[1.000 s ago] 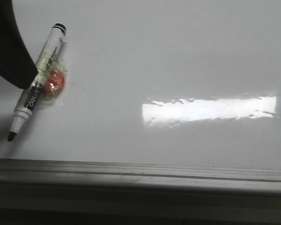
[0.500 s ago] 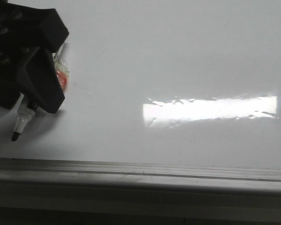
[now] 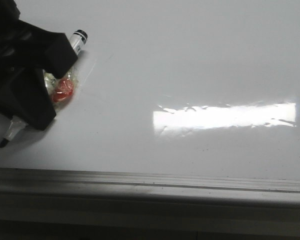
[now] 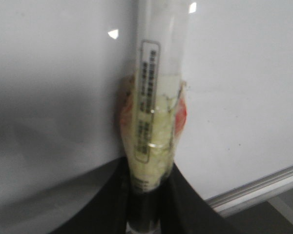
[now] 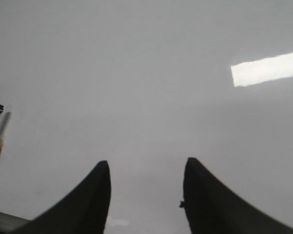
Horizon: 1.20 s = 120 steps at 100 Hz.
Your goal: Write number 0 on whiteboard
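The left claw (image 3: 27, 82) is clamped on a marker (image 4: 154, 122), whose black tip (image 3: 2, 144) pokes out below the claw, at or just above the whiteboard (image 3: 190, 60); contact cannot be told. A crumpled red and clear wrapper (image 3: 64, 90) clings to the marker beside the claw. No drawn 0 shows. The right claw (image 5: 144, 192) hangs over bare board, its fingers apart.

Prob. a lab/office: glossy whiteboard (image 3: 190, 60) w/ metal frame rail (image 3: 150, 182), dry-erase marker (image 3: 79, 38).
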{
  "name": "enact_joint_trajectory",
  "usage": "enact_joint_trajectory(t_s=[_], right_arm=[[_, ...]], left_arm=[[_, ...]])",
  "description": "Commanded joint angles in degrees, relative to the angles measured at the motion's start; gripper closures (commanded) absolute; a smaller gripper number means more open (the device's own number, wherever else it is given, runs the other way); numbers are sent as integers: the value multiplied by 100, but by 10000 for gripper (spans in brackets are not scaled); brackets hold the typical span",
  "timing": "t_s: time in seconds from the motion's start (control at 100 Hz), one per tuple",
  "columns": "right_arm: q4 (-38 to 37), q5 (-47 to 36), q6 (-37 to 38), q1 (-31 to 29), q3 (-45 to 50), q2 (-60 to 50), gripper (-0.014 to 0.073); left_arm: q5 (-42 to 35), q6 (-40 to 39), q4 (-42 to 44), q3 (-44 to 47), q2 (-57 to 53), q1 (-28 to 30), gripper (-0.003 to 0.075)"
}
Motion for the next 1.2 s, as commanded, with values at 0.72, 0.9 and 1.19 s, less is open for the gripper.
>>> enact_joint_trajectory(t_s=[0.72,0.9,1.19], right_arm=[[2478,1703,-4409,75,-3044,2792,298],[3641,1771,-5650,379,-3464,3307,297],[3450,1619,-6408,1665,-3524,3807,281]], left_arm=[[-197,3843,250,-836,-1054,-1544,739],[-112,4015,399,-836,-1054,-1544,739],[-137,4909,30,-836,-1231,-1544,739]])
